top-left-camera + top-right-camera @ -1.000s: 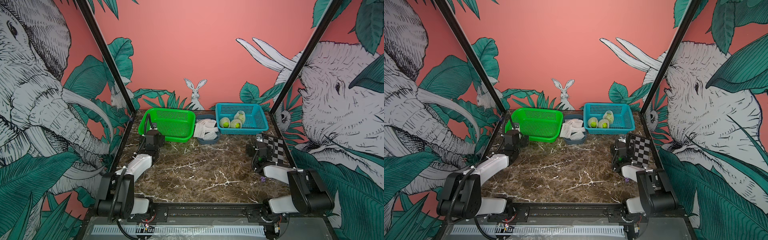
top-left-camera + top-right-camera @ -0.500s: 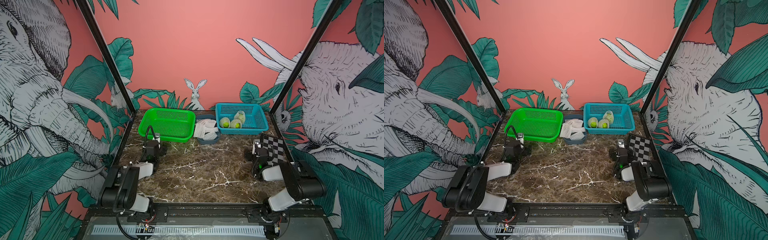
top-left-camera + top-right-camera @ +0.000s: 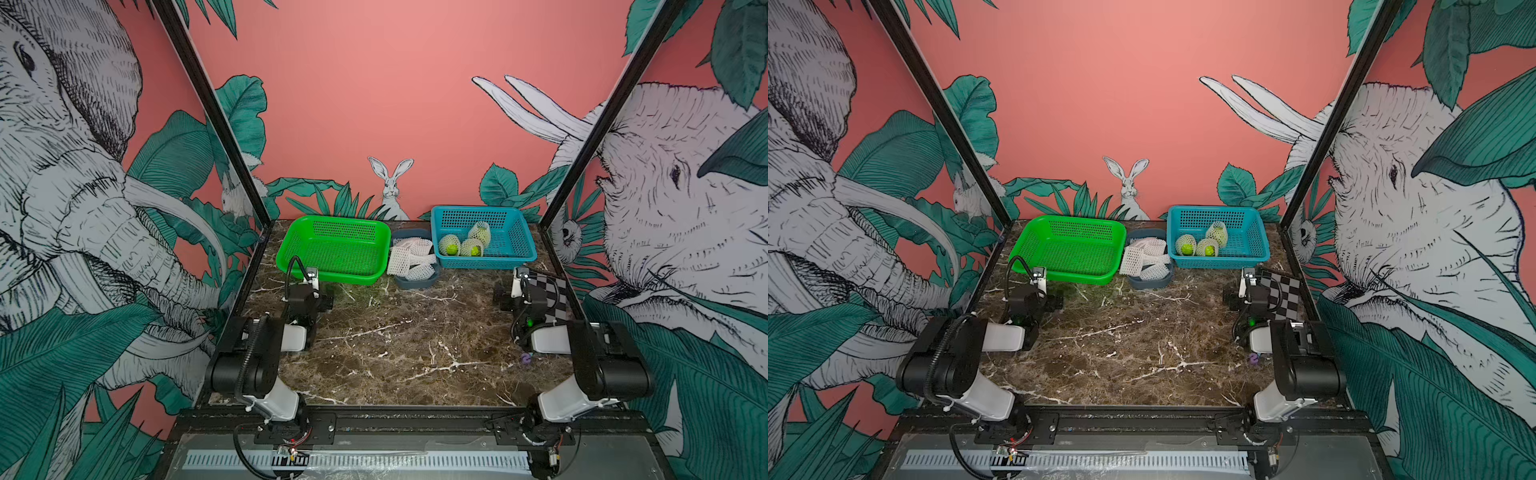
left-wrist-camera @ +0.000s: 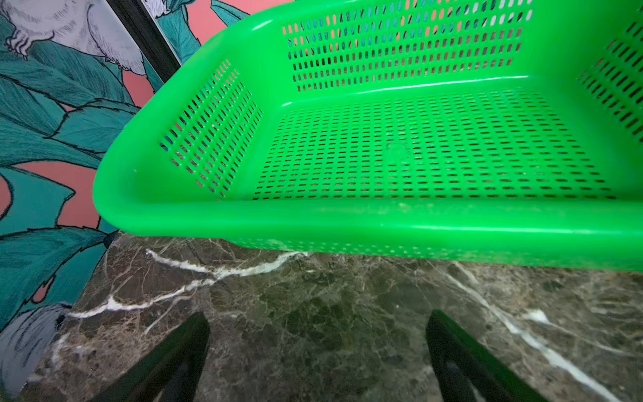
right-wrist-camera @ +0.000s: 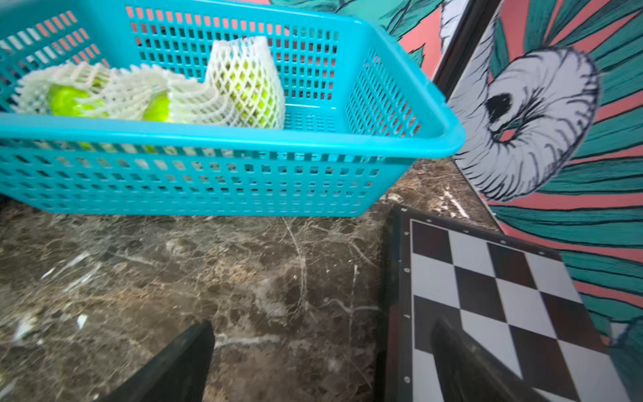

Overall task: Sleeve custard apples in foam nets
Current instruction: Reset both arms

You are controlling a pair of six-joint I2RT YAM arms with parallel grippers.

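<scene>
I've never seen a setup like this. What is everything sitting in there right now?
table: one, brown marble
blue basket: one, back right
green basket: one, empty, back left
tub: one, grey-blue, between the baskets
custard apples: three, lime green, netted, in the blue basket
foam nets: white; three on the fruits, several spare in the tub
checkerboard: one, black-and-white, right edge
small unidentified thing: one, purple, right side of the table
left gripper: black, jaws open, empty, facing the green basket
right gripper: black, jaws open, empty, facing the blue basket
</scene>
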